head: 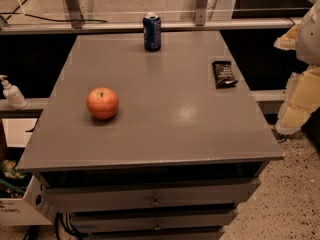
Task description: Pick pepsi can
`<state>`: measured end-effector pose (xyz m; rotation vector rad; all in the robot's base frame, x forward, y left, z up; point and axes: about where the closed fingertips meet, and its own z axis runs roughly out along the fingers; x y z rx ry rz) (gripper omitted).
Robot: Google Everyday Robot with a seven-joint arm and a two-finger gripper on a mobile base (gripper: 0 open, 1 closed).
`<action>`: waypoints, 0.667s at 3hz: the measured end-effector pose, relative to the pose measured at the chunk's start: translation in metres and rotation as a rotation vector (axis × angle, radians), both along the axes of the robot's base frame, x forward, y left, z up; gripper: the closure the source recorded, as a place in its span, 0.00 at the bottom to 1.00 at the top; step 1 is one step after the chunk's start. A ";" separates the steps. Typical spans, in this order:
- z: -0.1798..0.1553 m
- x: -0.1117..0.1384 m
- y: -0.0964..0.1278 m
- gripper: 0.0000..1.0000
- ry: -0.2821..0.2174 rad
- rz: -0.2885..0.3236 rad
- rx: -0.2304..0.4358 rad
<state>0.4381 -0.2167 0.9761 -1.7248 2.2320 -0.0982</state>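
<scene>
The pepsi can (152,32) stands upright at the far edge of the grey cabinet top (165,124), near the middle. It is dark blue with a silver top rim. My gripper (298,101) shows as pale yellowish and white parts at the right edge of the view, beyond the cabinet's right side. It is well away from the can, to the can's right and nearer the camera, and nothing shows in it.
A red apple (102,103) sits on the left part of the top. A flat black snack packet (224,74) lies near the right edge. A white pump bottle (12,93) stands on a ledge at left. Drawers (155,199) are below the top. A metal rail (150,26) runs behind the can.
</scene>
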 end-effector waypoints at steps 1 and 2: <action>0.000 0.000 0.000 0.00 0.000 0.000 0.000; -0.011 0.016 0.013 0.00 0.017 0.008 0.063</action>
